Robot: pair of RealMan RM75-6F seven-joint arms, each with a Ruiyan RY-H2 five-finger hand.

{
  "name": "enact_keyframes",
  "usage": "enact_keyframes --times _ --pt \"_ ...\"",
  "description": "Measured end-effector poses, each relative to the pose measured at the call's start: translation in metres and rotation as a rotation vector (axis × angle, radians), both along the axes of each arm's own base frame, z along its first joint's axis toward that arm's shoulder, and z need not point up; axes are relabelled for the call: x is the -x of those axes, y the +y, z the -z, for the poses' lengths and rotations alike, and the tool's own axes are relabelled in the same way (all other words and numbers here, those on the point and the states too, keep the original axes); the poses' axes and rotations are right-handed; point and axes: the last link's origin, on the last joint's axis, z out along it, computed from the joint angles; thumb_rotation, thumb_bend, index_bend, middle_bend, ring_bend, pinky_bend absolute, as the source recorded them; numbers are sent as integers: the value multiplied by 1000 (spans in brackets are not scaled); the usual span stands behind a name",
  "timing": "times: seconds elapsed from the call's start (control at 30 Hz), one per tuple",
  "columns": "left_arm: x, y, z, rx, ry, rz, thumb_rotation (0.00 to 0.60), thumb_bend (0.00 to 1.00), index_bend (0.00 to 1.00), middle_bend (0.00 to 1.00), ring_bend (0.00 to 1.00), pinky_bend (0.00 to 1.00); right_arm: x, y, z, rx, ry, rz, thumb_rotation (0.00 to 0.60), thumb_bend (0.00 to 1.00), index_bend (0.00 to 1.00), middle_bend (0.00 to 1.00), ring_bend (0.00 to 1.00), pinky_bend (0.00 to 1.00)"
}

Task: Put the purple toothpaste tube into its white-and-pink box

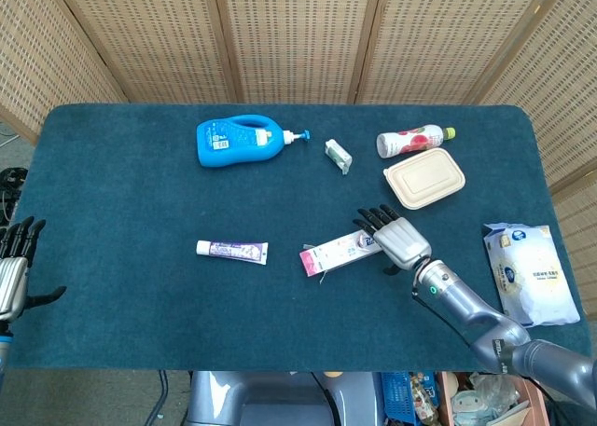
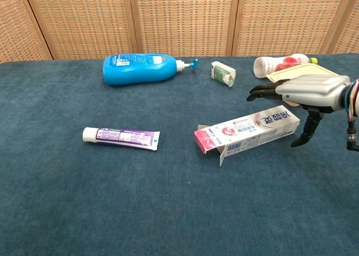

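The purple toothpaste tube [image 1: 232,250] [image 2: 121,136] lies flat on the blue cloth, white cap to the left. To its right lies the white-and-pink box [image 1: 341,250] [image 2: 247,131], its pink end flap open toward the tube. My right hand [image 1: 396,240] [image 2: 305,93] hovers palm down over the box's far right end, fingers spread and thumb hanging beside the end; it holds nothing. My left hand [image 1: 11,277] stays at the table's left edge, fingers apart and empty, seen only in the head view.
At the back lie a blue pump bottle [image 1: 241,141], a small green-white packet [image 1: 338,156], a pink-labelled bottle [image 1: 412,141] and a beige lidded container [image 1: 425,179]. A white wipes pack [image 1: 529,273] lies at the table's right edge.
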Motion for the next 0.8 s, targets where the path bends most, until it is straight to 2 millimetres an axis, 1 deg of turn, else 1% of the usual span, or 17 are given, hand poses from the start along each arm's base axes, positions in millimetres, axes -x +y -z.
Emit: enact_keyframes --times 0.07,0.17,0.33,0.43,0.53,0.6,0.7,0.8 --pt "1 1 -1 -3 -2 -4 600 30 0 0 0 0 -2 -2 5 -8 10 2 600 0 33 37 0 81" --pt "1 1 -1 -3 -2 -7 600 31 0 0 0 0 -3 -4 9 -15 26 4 600 0 102 107 21 109" --pt "1 3 1 5 -5 -9 600 35 0 0 0 0 -5 -7 16 -16 23 16 600 4 260 275 123 157" --pt "0 3 2 11 -6 -6 600 37 0 0 0 0 -5 -8 18 -9 18 18 600 59 357 380 175 180" --pt "-1 4 4 19 -5 -2 600 38 0 0 0 0 -4 -10 19 1 5 24 600 105 440 463 214 192" --pt "-2 5 5 29 -4 6 600 39 0 0 0 0 -4 -10 19 4 -6 31 600 125 462 487 229 202" --pt "-6 8 7 45 0 26 600 40 0 0 0 0 -4 -11 15 19 -29 33 600 147 465 492 235 209" --pt "-11 13 9 68 10 64 600 40 0 0 0 21 -4 -10 8 37 -67 37 600 154 466 498 241 210"
